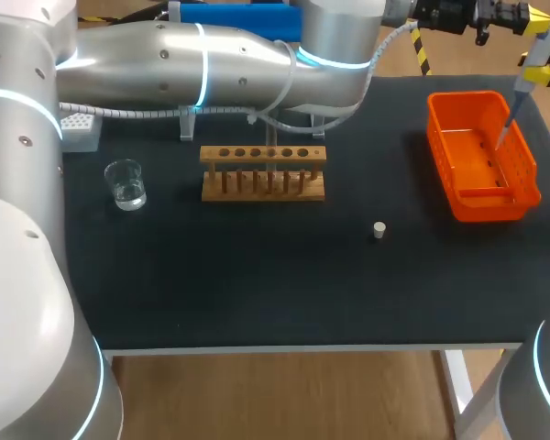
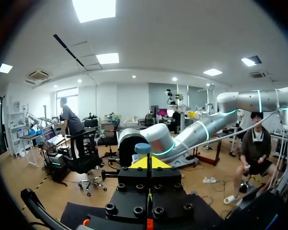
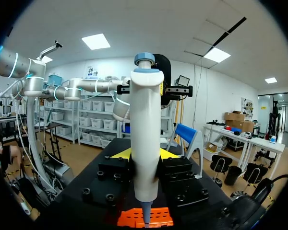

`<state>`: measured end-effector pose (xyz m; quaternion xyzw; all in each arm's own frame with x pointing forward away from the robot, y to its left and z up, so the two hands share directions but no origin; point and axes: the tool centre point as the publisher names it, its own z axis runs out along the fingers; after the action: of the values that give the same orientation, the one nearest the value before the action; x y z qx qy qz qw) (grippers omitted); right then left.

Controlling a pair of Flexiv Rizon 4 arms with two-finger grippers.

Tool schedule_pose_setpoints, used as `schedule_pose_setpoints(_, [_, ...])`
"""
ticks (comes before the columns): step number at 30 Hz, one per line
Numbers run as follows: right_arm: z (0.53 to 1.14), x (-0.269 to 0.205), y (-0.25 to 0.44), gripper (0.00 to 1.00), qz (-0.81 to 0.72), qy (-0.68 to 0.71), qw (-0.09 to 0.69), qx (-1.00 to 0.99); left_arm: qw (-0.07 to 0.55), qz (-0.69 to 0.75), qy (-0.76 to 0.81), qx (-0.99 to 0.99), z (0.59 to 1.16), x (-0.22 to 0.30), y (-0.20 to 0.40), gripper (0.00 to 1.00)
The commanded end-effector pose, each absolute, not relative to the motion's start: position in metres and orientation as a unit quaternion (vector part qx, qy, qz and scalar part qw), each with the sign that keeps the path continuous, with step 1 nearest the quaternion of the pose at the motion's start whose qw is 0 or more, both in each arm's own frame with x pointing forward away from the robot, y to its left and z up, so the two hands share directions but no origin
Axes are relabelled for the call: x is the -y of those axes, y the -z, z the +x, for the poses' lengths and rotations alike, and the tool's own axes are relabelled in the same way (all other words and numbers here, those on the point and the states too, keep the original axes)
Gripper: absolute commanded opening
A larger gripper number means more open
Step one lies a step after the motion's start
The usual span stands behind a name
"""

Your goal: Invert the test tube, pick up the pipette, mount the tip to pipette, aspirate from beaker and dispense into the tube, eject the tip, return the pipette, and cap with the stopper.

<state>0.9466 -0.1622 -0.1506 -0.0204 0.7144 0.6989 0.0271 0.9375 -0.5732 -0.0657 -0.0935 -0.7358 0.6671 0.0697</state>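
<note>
Surface: black, and it fills most of the head view.

Left arm: you see it enter at the left edge and cross the top of the frame toward the upper right. In the left wrist view, the left pincer has its yellow tips drawn narrow to a point with nothing between them. The blue-grey cap of the pipette sits just ahead of them. You cannot tell whether they touch it.

Orange basket: right side of the head view, near the surface's far right edge.

Wooden rack: upper centre, with a row of holes along its top bar. You cannot tell whether a tube stands in it.

Pipette: upper right corner of the head view, tilted, with its lower end hanging over the basket's inside. The right pincer is clamped on its white body from both sides, with a yellow tip showing on each side.

Tip box: pale, upper left, at the far edge.

Beaker: left of the rack and well apart from it, upright, with clear liquid in the bottom.

Stopper: small and white, alone at centre right, between the rack and the basket and nearer the front.
</note>
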Motion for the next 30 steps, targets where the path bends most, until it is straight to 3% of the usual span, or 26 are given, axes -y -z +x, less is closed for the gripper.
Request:
schedule_pose_setpoints(1, [0.9466,0.1615,0.1452,0.0,-0.021,-0.698,0.027,-0.715,0.074,-0.095,-0.666,0.736,0.941,0.5768,0.0727,0.0])
schedule_pose_setpoints(30, [0.9466,0.1615,0.1452,0.0,-0.021,-0.698,0.027,-0.715,0.089,-0.095,-0.666,0.735,0.9411,0.5798,0.0796,0.0])
